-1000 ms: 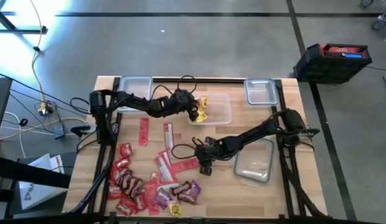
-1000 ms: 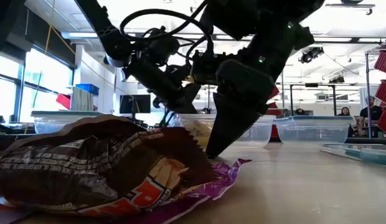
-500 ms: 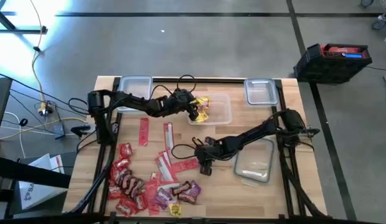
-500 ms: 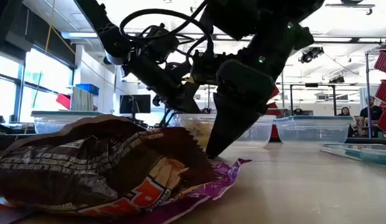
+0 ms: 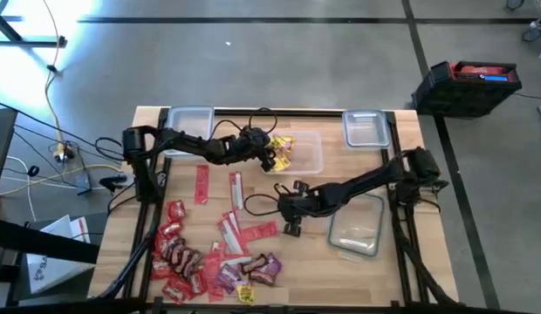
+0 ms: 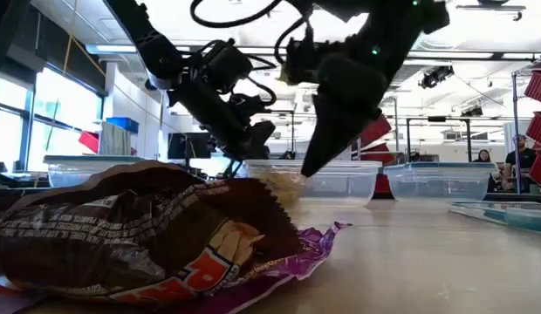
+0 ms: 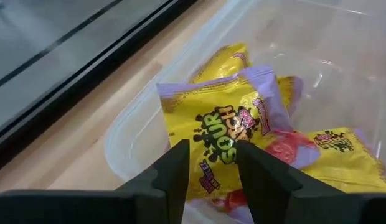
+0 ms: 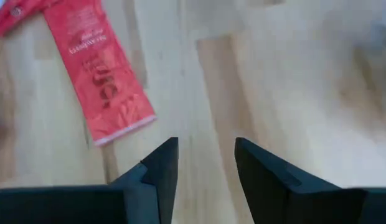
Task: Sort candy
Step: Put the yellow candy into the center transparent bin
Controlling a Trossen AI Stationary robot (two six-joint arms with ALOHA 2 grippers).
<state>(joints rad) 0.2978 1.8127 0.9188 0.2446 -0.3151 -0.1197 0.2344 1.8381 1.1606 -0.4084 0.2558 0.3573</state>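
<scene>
Candy (image 5: 214, 253) lies mostly heaped at the wooden surface's (image 5: 401, 270) near-left, with yellow packets (image 7: 227, 134) already in the clear container (image 5: 307, 155) at the back. Left end effector (image 7: 208, 165) hangs over that container, fingers spread, holding nothing; the crinkly foil packets could snag a fingertip and drag out. Right end effector (image 8: 202, 165) hovers spread over bare wood just beside a flat red packet (image 8: 96, 81); thin and slick, it may slide away or resist pinching off the surface.
</scene>
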